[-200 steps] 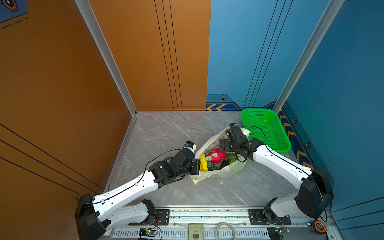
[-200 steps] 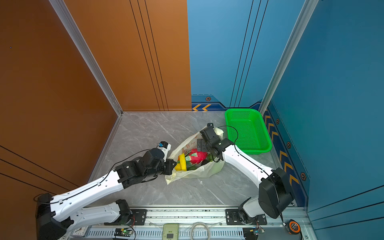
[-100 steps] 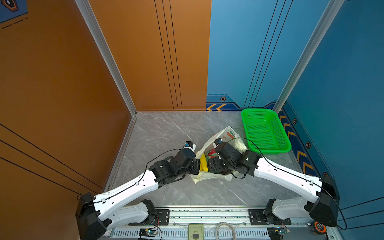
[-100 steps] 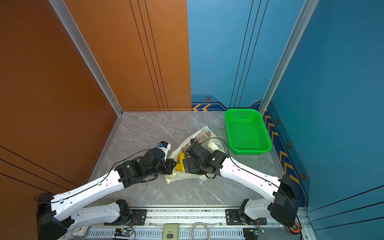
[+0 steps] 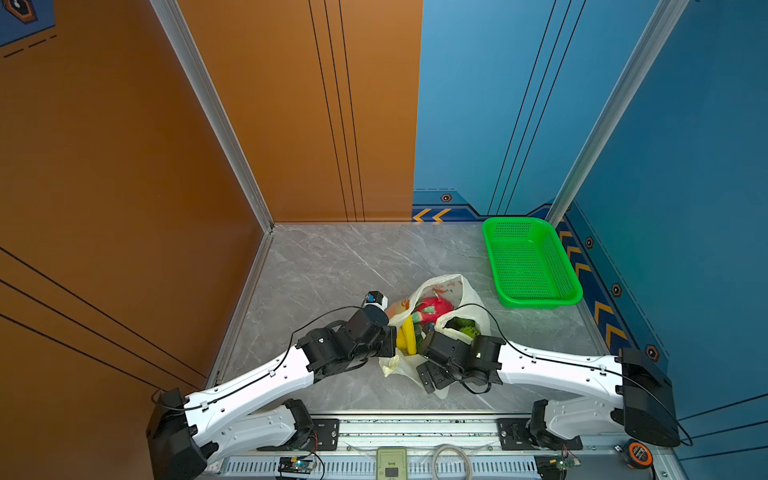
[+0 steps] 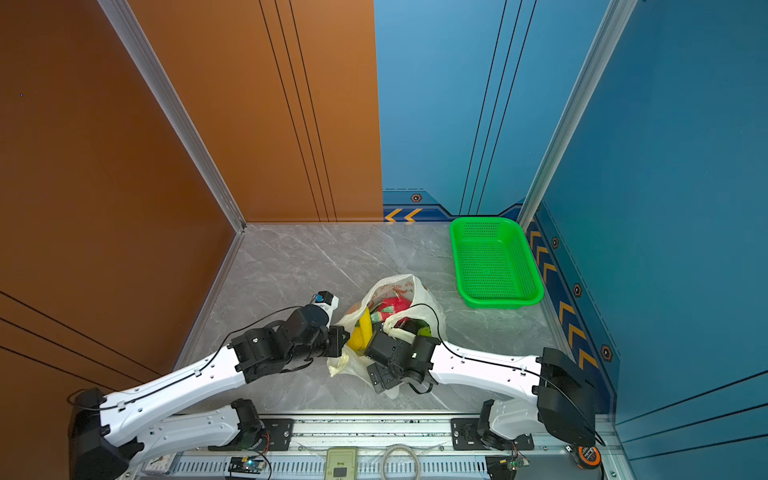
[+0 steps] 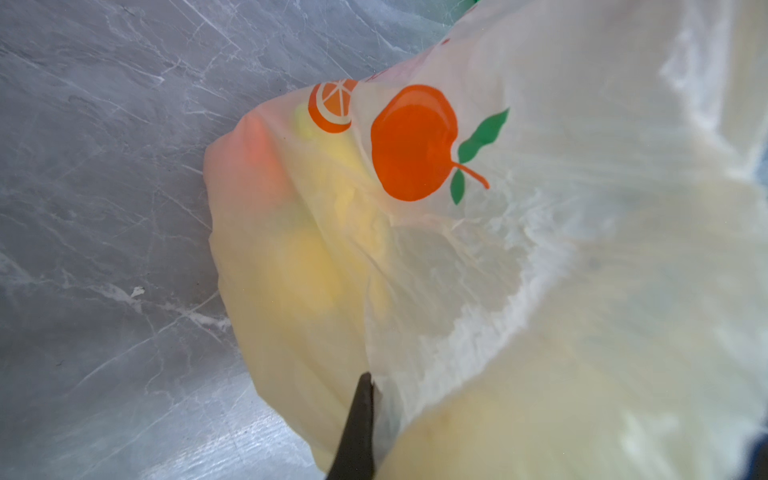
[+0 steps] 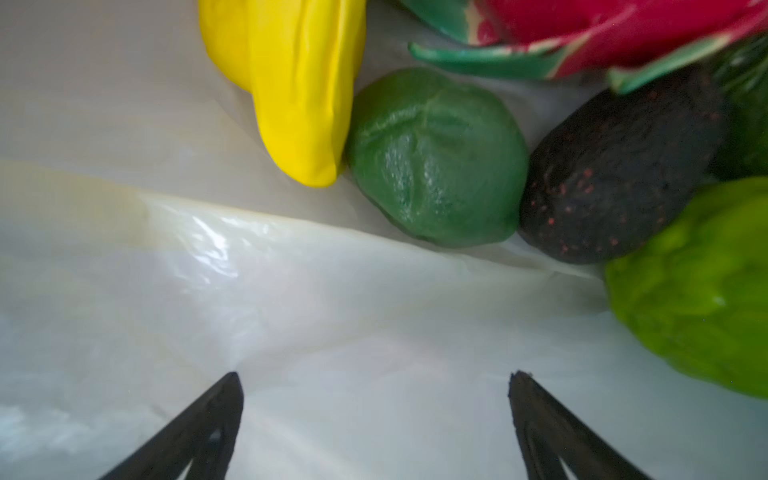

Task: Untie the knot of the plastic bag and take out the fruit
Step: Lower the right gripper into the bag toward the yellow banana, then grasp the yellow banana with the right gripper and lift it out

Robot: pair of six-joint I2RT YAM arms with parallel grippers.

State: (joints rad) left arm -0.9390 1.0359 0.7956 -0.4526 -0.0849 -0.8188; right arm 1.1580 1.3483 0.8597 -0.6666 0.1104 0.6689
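Note:
The plastic bag lies on the grey floor with its mouth gaping; the knot is out of view. Inside lies the fruit: a yellow banana, a pink-red dragon fruit, a green round piece, a dark avocado and a bumpy light-green ball. My left gripper is shut on the bag's left edge, pinching the film. Over the bag's near wall my right gripper stands open, short of the fruit, holding nothing.
A green mesh basket stands at the back right against the blue wall. Orange and blue walls close in the floor. A loose bag end trails toward the front rail.
My right arm has swung from the bag's far side round to its near side and come down low, its open jaws now at the bag's mouth. The left arm has shifted only slightly.

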